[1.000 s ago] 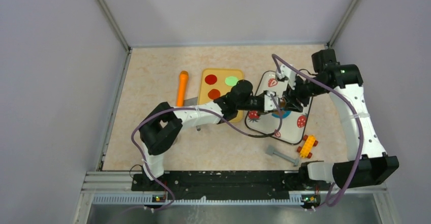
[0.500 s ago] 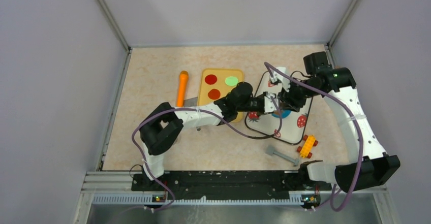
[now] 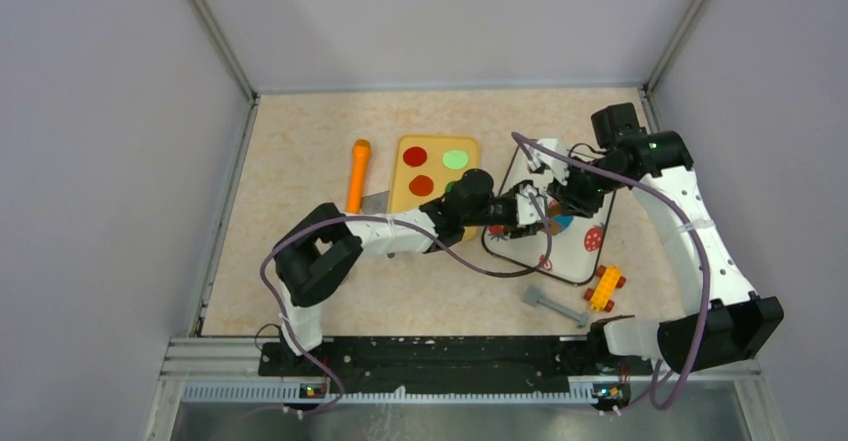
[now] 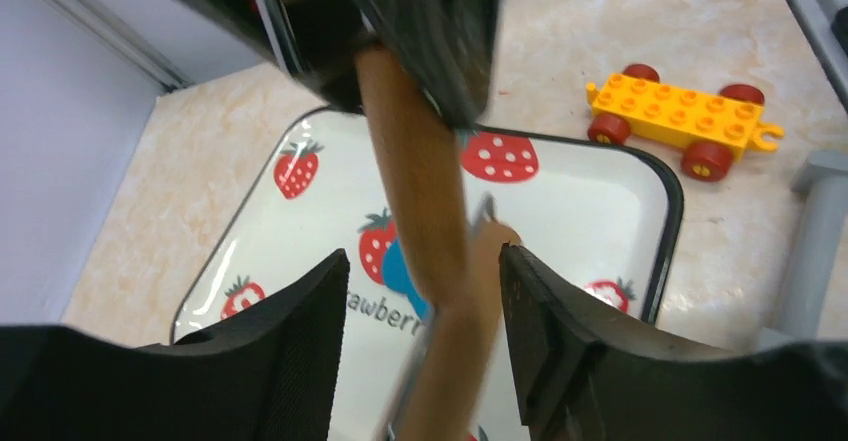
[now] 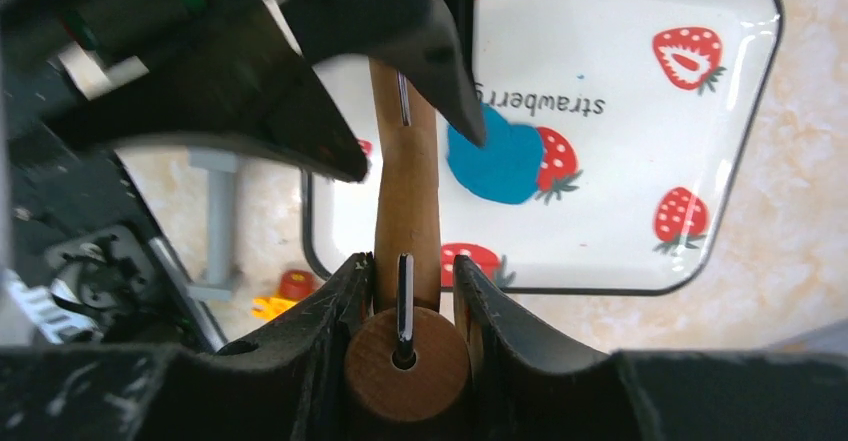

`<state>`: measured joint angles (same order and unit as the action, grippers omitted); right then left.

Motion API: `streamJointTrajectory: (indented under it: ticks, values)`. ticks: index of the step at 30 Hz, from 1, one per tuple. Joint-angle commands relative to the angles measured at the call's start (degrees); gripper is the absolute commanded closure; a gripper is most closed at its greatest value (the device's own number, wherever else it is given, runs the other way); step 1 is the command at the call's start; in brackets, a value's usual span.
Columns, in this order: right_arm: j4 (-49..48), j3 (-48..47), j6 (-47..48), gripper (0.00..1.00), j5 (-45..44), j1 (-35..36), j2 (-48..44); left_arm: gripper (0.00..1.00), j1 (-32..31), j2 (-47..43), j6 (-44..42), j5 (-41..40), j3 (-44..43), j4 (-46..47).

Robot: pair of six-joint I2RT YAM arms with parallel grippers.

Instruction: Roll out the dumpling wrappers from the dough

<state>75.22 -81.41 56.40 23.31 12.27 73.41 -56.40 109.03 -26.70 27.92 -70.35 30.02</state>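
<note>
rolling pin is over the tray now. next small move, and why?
Probably shift the rolling pin sideways onto the dough, then press down. The right end effector grips one end and the left end effector flanks the other, but the blue patch on the tray lies beside the pin, irregular, not a clean disc.

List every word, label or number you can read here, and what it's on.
"strawberry": upside down in the right wrist view, printed on the white tray.
"awberr": the same print in the left wrist view, partly hidden by the rolling pin.
Nothing else is readable; the top view is too small.
</note>
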Motion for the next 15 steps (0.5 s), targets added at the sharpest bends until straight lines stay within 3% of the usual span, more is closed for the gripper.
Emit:
streamJointTrajectory:
  ticks: [1, 7, 15]
  values:
    - [-0.35, -1.87, 9.16, 1.00, -5.14, 0.78, -0.98, 0.36, 1.20, -6.31, 1.76, -1.70, 7.42, 4.93]
    - [-4.04, -0.67, 14.41, 1.00, -11.89, 2.96, 0.73, 0.33, 3.12, -16.04, 9.10, -8.63, 18.87, -3.15]
    - [-14.48, 7.94, 17.44, 1.00, -19.78, 7.25, 1.71, 0.37, 7.72, -18.88, 29.39, -10.42, 19.56, -14.32]
